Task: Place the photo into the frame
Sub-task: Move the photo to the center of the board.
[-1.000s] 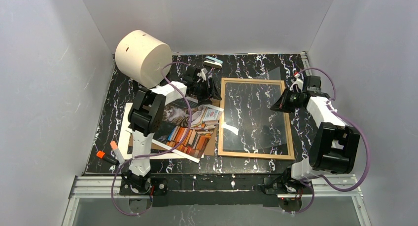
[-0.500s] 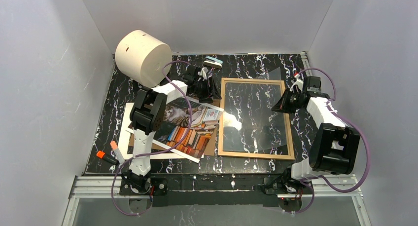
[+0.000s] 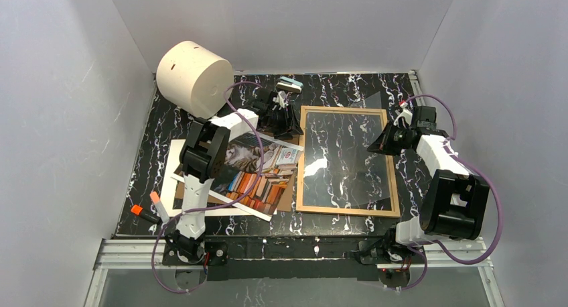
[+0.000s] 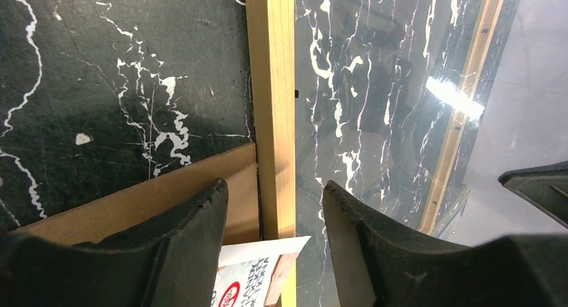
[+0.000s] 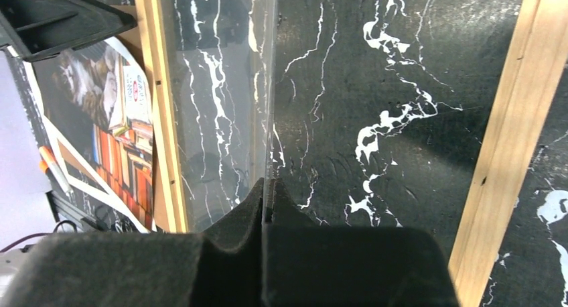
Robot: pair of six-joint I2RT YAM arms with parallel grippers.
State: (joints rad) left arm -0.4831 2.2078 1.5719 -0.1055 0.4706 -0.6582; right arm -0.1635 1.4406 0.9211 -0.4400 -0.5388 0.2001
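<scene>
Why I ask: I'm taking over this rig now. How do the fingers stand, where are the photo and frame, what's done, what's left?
Left gripper: fingers part open, straddling the frame rail nearest the photo, not clamped.
Right gripper: shut on an edge of the clear pane, which looks tilted up over the frame.
Photo: beside the frame, lying on the white mat and brown board.
Done: frame opened, mat and board out.
Left: put the photo in and close up.

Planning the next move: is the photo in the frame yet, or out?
Out. The photo lies left of the frame, overlapping the brown board; through the frame only the black marbled table shows.
</scene>
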